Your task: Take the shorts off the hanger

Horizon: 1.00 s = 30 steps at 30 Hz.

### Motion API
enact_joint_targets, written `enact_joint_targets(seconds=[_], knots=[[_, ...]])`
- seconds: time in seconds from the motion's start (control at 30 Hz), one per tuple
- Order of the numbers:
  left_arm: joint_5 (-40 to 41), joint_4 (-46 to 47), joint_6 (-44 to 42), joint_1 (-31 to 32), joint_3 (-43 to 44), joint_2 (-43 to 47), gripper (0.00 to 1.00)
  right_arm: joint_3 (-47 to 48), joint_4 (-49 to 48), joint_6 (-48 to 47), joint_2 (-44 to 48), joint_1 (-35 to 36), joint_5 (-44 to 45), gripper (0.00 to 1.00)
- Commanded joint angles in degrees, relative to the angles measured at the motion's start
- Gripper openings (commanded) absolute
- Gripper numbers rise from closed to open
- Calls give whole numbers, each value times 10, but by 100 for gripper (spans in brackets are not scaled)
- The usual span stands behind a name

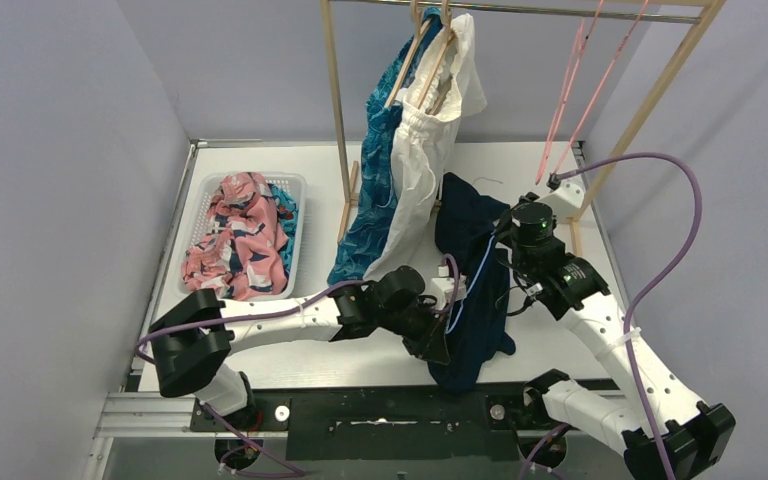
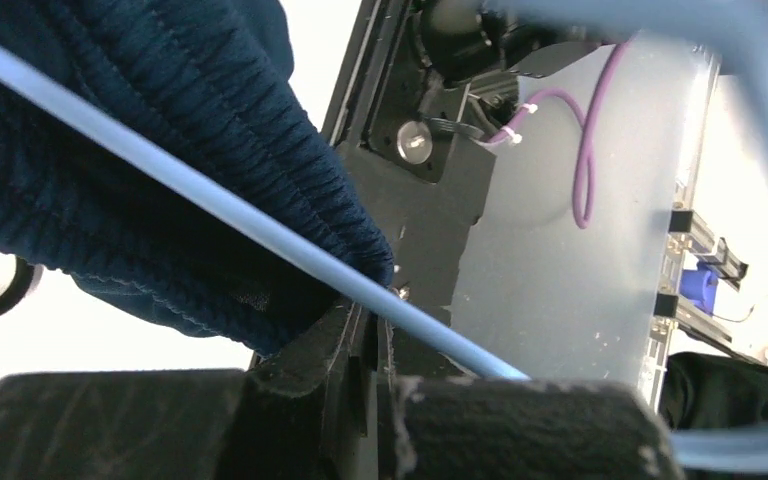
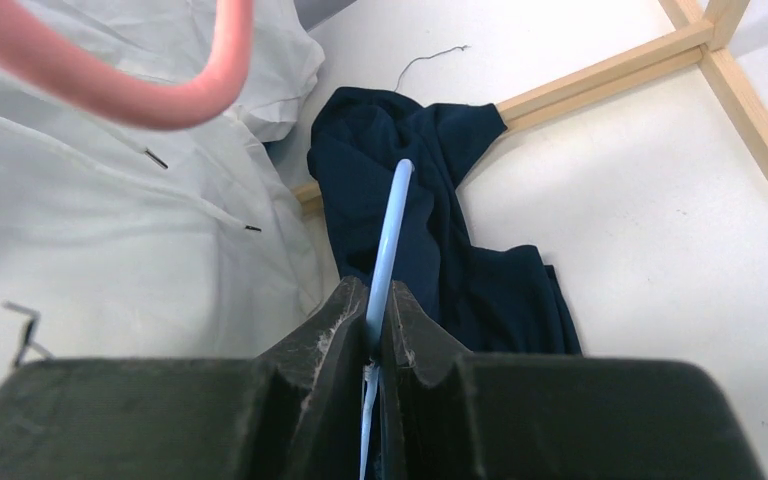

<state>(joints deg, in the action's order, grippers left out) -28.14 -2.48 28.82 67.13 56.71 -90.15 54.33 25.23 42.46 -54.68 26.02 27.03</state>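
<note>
Navy shorts (image 1: 465,225) slung over a light-blue hanger (image 1: 475,275), at mid-table between the two arms; far end bunched on the white table (image 1: 520,170) beside the rack's foot bar, near end trailing down to the near edge. Same navy fabric (image 2: 140,150) filling the left of the left wrist view, ribbed waistband uppermost, hanger rod (image 2: 210,200) crossing in front of it.

Left gripper (image 2: 372,320): fingers pressed together, pinching the edge of the navy shorts just beside the rod. Right gripper (image 3: 372,310): fingers pressed together on the light-blue hanger (image 3: 392,215), rod running away from the tips over the dark cloth (image 3: 430,160).

Just left of the navy pair, white shorts (image 1: 425,160) hanging from a wooden hanger on the rail, hem reaching the table; blue leaf-pattern shorts (image 1: 375,190) hanging beside them, further left. Wooden rack (image 1: 335,90) standing at the far side. Pink hangers (image 1: 575,80) on the rail to the right.

Well left, a white basket (image 1: 256,177) holding pink-and-navy floral shorts (image 1: 240,240) and a teal pair (image 1: 286,205) at its right side.
</note>
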Motion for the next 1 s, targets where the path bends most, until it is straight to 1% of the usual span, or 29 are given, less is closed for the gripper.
enact_joint_targets(seconds=[0.0, 0.1, 0.17, 0.2, 0.23, 0.27, 0.3, 0.4, 0.43, 0.57, 0.7, 0.9, 0.97], knots=[[35, -36, -4, -2, -15, 42, 0, 35, -58, -5, -9, -6, 22, 0], [77, -33, 7, -9, -22, 50, 0, 34, -51, 0, -1, -8, 9, 0], [104, -3, 27, -12, -38, 70, 0, 27, -46, -2, 6, -8, -1, 0], [119, 18, 38, -14, -50, 82, 2, 23, -44, -4, 11, -8, -7, 0], [133, 40, 52, -15, -63, 99, 7, 13, -40, -5, 17, -8, -12, 0], [142, 65, 63, -17, -77, 115, 16, 6, -36, -5, 23, -8, -16, 0], [150, 84, 72, -18, -95, 130, 29, -1, -34, -5, 30, -7, -24, 0], [171, 110, 83, -21, -121, 170, 42, -21, -25, 2, 49, -9, -51, 0], [176, 113, 83, -21, -127, 182, 44, -26, -22, 7, 53, -9, -62, 0], [187, 122, 88, -21, -139, 219, 50, -49, -20, 37, 64, -8, -95, 0], [191, 163, 108, -20, -148, 244, 54, -78, -48, 63, 72, -9, -114, 0], [170, 184, 117, -19, -132, 248, 56, -75, -49, 65, 57, -8, -120, 0], [166, 194, 116, -19, -128, 246, 58, -74, -49, 64, 53, -8, -124, 0]])
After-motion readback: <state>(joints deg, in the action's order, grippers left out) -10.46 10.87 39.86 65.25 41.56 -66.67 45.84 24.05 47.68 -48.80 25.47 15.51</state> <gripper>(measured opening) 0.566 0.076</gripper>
